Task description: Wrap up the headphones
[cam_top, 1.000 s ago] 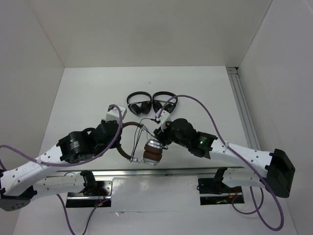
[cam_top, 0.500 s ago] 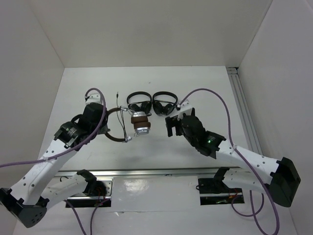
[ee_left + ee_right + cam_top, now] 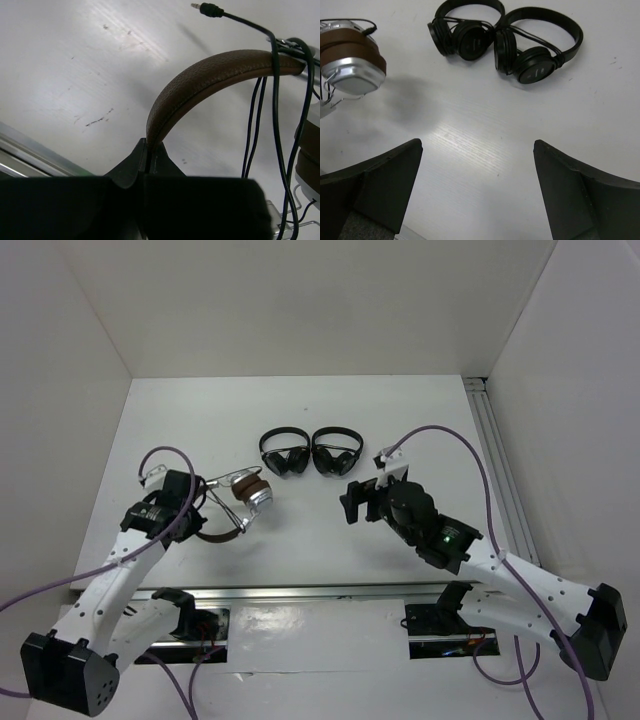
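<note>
Two robot arms, the left arm (image 3: 120, 570) and the right arm (image 3: 520, 575), are built of white links dotted with small dark screw holes and joined by round black motor housings. Each has a large boxy black joint block (image 3: 65, 680). A thin purple cable (image 3: 440, 435) runs along each arm. A small green light (image 3: 446, 537) glows on a black housing of the right arm. The left tool (image 3: 147, 155) is black. The right tool (image 3: 477, 190) has two matte black, wedge-shaped fingers (image 3: 385, 185).
</note>
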Robot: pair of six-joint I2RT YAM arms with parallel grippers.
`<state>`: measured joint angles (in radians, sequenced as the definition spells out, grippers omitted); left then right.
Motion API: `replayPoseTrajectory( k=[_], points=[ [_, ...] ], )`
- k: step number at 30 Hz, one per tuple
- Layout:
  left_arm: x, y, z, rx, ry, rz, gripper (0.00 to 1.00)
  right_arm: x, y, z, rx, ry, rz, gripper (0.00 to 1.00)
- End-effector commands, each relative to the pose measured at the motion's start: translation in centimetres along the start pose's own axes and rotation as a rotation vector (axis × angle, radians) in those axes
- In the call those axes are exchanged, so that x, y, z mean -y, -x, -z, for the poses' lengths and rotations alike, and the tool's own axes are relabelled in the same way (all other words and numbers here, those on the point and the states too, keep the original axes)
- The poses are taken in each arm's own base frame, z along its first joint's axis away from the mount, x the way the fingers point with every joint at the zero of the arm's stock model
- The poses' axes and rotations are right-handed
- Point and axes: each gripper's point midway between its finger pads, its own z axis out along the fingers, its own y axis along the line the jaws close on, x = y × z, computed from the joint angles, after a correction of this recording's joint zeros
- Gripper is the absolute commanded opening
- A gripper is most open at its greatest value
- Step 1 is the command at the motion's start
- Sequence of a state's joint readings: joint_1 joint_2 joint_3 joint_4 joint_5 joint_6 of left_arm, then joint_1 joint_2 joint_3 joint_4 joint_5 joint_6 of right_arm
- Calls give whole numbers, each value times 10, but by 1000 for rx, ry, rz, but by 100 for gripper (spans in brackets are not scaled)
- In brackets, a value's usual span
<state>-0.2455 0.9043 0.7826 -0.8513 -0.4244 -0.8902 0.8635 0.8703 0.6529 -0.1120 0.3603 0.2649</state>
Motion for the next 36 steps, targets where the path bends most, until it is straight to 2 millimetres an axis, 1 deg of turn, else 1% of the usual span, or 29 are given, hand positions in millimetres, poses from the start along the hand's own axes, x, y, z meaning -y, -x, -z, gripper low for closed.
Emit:
replayPoseTrajectory(
  k=[1,3,4,5,6,7,9,11,12,13,15,16,17,18,19,23,24,25,26,27,28,30,31,32,35,36],
  points=[
    [-12,4,-13,54,47,217,0,-5,-15,3,-35,45,-7,99],
    [-23,2,-17,74,95,264,0,-9,-16,4,-42,69,-7,99],
    [-31,0,-21,80,133,316,0,-8,-21,2,-50,66,-4,99],
    [-38,-6,-25,69,157,324,0,-10,-21,2,-55,79,-4,99],
    [-44,-8,-29,61,185,334,0,-13,-20,2,-49,91,-7,99],
    [-48,-10,-31,59,200,358,0,-14,-23,2,-53,99,-7,99],
    [-53,-10,-36,60,221,378,0,-15,-24,2,-56,108,-7,99],
    [-60,-4,-38,75,243,422,0,-15,-24,2,-56,108,-7,99],
    [-65,-7,-40,63,256,436,0,-15,-24,2,-56,108,-7,99],
    [-68,-2,-42,72,256,454,0,-17,-24,2,-60,121,-7,99],
    [-77,-6,-46,62,295,492,0,-20,-20,4,-47,138,-12,99],
    [-83,-4,-47,69,315,532,0,-21,-26,4,-61,148,-9,99],
    [-90,-13,-51,51,347,544,0,-22,-21,5,-42,154,-15,99],
    [-93,-13,-54,57,352,559,0,-23,-27,5,-57,164,-12,99],
    [-99,-14,-57,57,377,593,0,-26,-23,7,-43,178,-17,99],
    [-108,-14,-60,39,399,654,0,-25,-25,7,-52,175,-23,99],
    [-109,-11,-61,49,399,668,0,-25,-23,9,-43,178,-26,99],
    [-115,-13,-61,46,417,683,0,-25,-23,9,-42,178,-26,99],
    [-112,-11,-61,52,398,690,0,-27,-21,11,-37,190,-29,99],
    [-116,-14,-62,48,411,699,0,-31,-17,12,-30,201,-28,99],
    [-116,-12,-63,49,404,703,0,-31,-17,12,-30,201,-28,99],
    [-114,-13,-63,40,396,696,7,-30,-19,12,-39,198,-26,99],
    [-116,-13,-63,41,401,703,11,-30,-17,14,-30,201,-28,99],
    [-116,-14,-64,34,407,701,19,-30,-17,14,-30,201,-28,99],
    [-115,-15,-64,25,399,693,26,-30,-14,16,-20,204,-31,99],
    [-115,-14,-63,32,394,696,34,-31,-12,17,-12,207,-33,99]
  ],
)
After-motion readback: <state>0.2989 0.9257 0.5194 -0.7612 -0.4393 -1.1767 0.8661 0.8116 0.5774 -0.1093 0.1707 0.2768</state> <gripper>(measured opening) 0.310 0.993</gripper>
